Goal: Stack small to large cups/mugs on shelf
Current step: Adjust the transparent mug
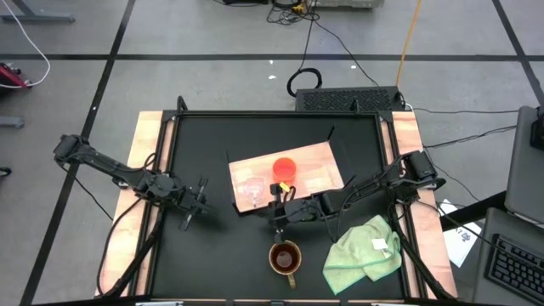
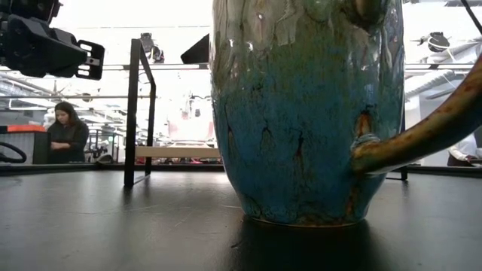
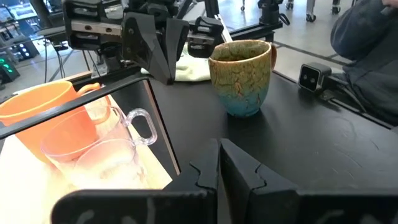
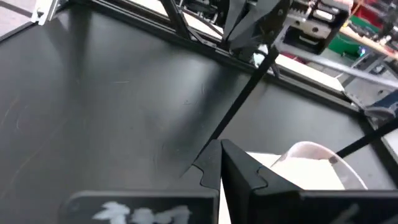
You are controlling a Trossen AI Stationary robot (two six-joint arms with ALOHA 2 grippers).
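Black tabletop [image 1: 212,246] | brown mug [image 1: 285,257] blocks low view | both jaws clenched, empty

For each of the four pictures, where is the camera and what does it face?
High view: above the table, looking down; both arms, board, orange cup.
Low view: at tabletop height; brown mug fills it, an arm at top left.
Left wrist view: past its shut fingers toward mug, orange cup, clear cup.
Right wrist view: past its shut fingers over the tabletop.
Shared: low and left wrist views both show the mug.

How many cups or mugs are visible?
3: glass cup and orange cup on the board; brown mug on the table, near the cloth.
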